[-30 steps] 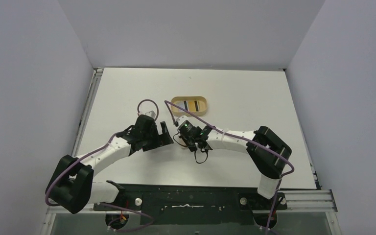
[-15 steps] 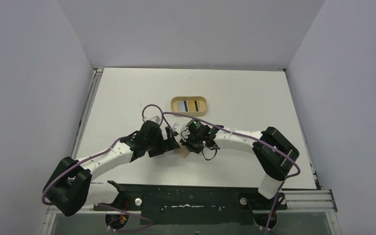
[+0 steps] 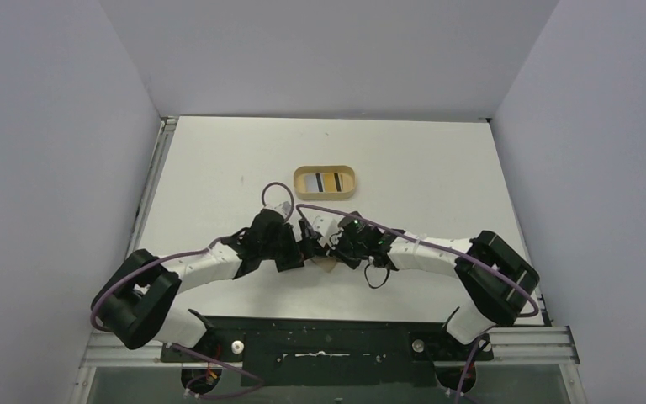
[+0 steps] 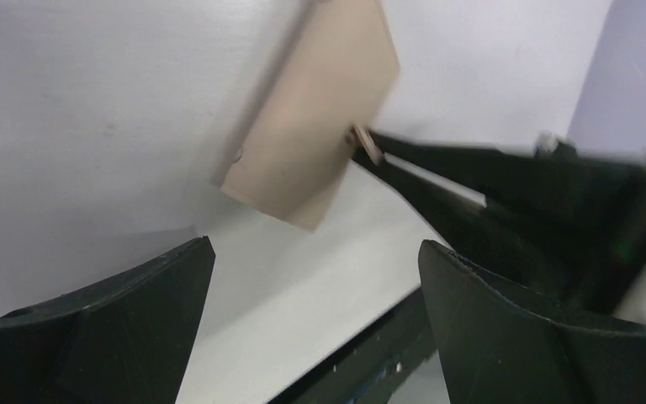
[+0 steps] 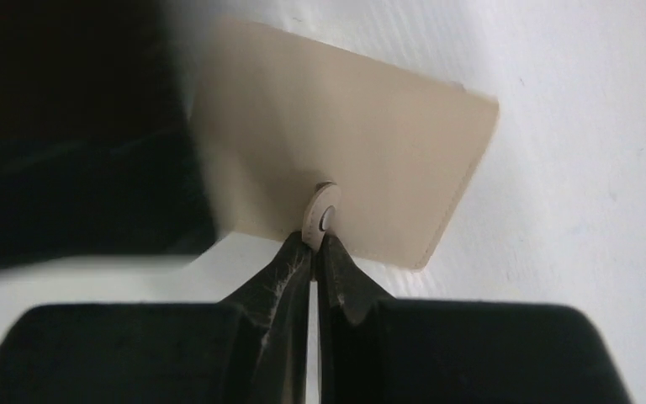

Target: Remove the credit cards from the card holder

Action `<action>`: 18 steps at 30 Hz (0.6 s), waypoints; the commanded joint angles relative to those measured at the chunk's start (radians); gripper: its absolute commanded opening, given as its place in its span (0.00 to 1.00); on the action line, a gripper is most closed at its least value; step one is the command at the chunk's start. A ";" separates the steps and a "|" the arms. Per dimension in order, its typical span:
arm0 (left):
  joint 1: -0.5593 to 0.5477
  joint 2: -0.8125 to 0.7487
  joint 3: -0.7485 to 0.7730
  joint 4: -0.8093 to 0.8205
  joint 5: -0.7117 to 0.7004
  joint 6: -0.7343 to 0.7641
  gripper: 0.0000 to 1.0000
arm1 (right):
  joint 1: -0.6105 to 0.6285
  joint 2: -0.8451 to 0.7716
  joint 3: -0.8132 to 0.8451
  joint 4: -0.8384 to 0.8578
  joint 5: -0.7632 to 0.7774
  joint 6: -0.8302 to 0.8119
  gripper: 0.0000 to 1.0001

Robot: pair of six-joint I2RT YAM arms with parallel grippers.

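The tan card holder (image 5: 345,143) is a flat rectangle held just over the white table; it also shows in the left wrist view (image 4: 311,118) and as a small tan patch in the top view (image 3: 329,266). My right gripper (image 5: 315,244) is shut on the holder's small closing tab (image 5: 323,215). My left gripper (image 4: 315,252) is open and empty, its jaws wide apart, with the holder just ahead of them. In the top view the two grippers, left (image 3: 300,249) and right (image 3: 326,250), nearly meet. No credit card shows at the holder.
An oval tan tray (image 3: 299,182) with a raised rim stands behind the grippers; flat pale, dark and yellow-orange strips lie in it, too small to identify. The black base rail (image 3: 320,337) runs along the near edge. Grey walls enclose the table (image 3: 437,168).
Both grippers have moved right and toward the near edge and closed in on each other. The right gripper carried the holder along; the left gripper now faces it at close range.
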State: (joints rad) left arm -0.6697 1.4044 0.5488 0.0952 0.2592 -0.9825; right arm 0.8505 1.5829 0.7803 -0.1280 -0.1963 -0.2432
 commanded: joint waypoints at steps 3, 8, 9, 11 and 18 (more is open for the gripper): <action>0.018 0.064 -0.013 -0.012 -0.203 -0.105 0.91 | 0.084 -0.226 -0.120 0.387 -0.131 -0.095 0.00; 0.018 0.001 -0.021 -0.042 -0.236 -0.105 0.91 | 0.059 -0.376 -0.166 0.422 -0.066 -0.067 0.00; 0.018 -0.013 -0.021 -0.049 -0.242 -0.104 0.91 | 0.048 -0.401 -0.167 0.412 -0.072 -0.061 0.00; 0.018 -0.050 -0.018 -0.056 -0.246 -0.100 0.91 | 0.013 -0.445 -0.172 0.400 -0.118 -0.034 0.00; 0.018 -0.204 0.046 -0.133 -0.176 -0.057 0.91 | -0.095 -0.520 -0.191 0.337 -0.214 -0.016 0.00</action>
State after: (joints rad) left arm -0.6533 1.2957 0.5331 0.0116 0.0551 -1.0763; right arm 0.7872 1.0985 0.6041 0.1776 -0.3462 -0.2714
